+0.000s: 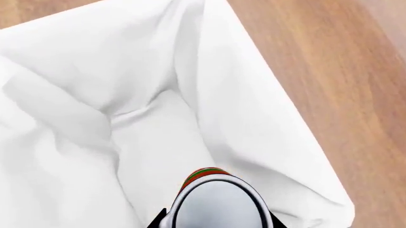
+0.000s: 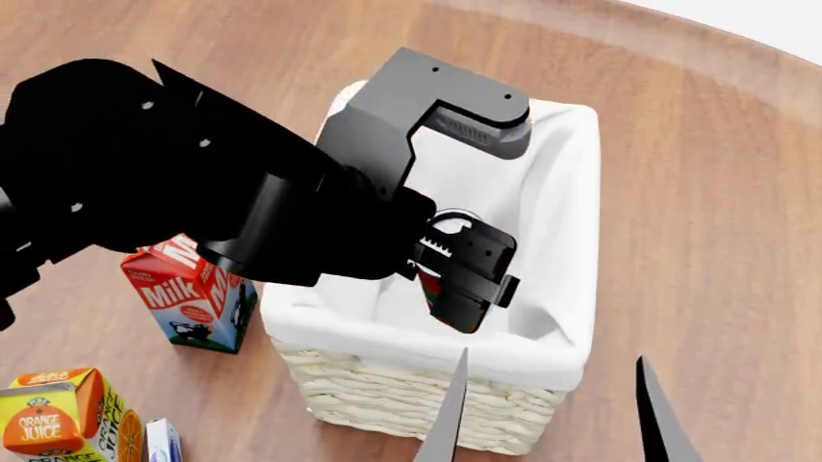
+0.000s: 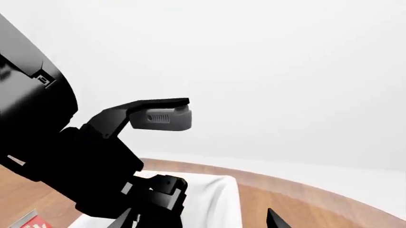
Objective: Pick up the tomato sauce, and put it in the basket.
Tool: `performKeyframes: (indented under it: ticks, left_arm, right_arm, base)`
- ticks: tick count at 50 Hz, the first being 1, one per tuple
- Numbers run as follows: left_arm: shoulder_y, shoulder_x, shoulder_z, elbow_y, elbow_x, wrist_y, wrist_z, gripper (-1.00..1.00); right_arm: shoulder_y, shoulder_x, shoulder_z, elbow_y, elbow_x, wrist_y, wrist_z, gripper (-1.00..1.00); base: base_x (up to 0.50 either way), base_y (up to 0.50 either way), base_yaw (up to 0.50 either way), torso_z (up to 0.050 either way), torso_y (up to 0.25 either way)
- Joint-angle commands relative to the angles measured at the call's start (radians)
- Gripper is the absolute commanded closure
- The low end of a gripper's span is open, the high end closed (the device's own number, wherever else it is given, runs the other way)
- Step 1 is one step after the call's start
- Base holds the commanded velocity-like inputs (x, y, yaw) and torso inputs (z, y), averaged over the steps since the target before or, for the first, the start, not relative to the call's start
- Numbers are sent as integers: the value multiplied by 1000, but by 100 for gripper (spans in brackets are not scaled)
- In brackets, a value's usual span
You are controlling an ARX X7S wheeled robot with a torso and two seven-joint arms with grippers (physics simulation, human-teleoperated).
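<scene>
Where the head view looks down on the round wooden table [image 2: 719, 241], seen over the basket [image 2: 411, 399]: the left gripper [image 2: 456, 274], closed narrowly on the tomato sauce [image 2: 434, 287]. Held upright or nearly so, with one black finger [image 2: 482, 255] across the can's near side and only a strip of red label showing below. Confirmed in the left wrist view: pale silvery top of the tomato sauce [image 1: 217, 204] close to the lens, red and green band at its edge, dark finger parts pressed on both sides. Beneath it, the white cloth lining of the basket [image 1: 266, 118], folded and creased, so placed over the basket's inside, toward the near wall. Cannot tell whether touching the cloth floor or hanging clear of it. At the lower edge of the head view, the right gripper [image 2: 552, 423], spread wide, holding nothing, near the basket's front wall but apart from it. In the right wrist view, only a corner of the cloth rim [image 3: 216, 199] behind the dark left arm. Standing on the table beside the basket's left wall, a milk carton [image 2: 192, 294]; nearer the robot, an orange juice carton [image 2: 58, 419].
</scene>
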Motion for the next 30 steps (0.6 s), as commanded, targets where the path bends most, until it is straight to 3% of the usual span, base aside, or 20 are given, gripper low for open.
performKeyframes:
  ticks: [1,30]
  left_arm:
    - [9,0,-4,-5,-1,10,-12,100]
    - [5,0,-3,-4,-8,22,-11,100]
  right_arm:
    - [4,0,-3,-2,0,5,3,-100]
    - [1,10,-4,-16,0,10,15,-100]
  base:
    - [0,0,0,0,0]
    - [0,0,0,1,0]
